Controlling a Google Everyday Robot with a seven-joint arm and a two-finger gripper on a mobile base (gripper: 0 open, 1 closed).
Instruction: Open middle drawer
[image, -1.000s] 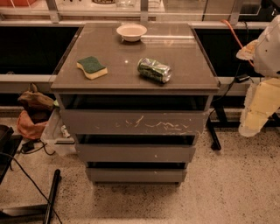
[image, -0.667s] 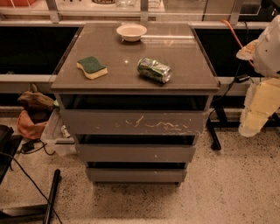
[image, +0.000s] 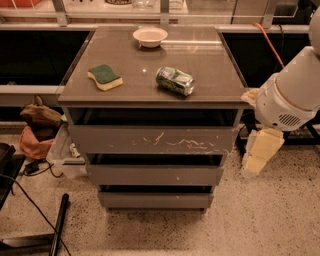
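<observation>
The middle drawer (image: 155, 175) is a plain grey-brown front with a few white specks, second of three in the grey cabinet. It sits below the scratched top drawer (image: 152, 140) and above the narrow bottom drawer (image: 155, 200). Its front lies about flush with the other fronts. My gripper (image: 257, 159) is cream-coloured and hangs down from the white arm (image: 290, 95) to the right of the cabinet. It is level with the top and middle drawers, a little off the cabinet's right side, and holds nothing that I can see.
On the cabinet top (image: 210, 65) lie a green-and-yellow sponge (image: 104, 77), a green can on its side (image: 175, 81) and a white bowl (image: 150, 36). A brown bag (image: 37, 127), a plastic bin (image: 65, 155) and cables lie on the floor at left. Dark shelving runs behind.
The arm and gripper have moved left and down, closer to the cabinet's right side. The drawers and the things on top have not moved.
</observation>
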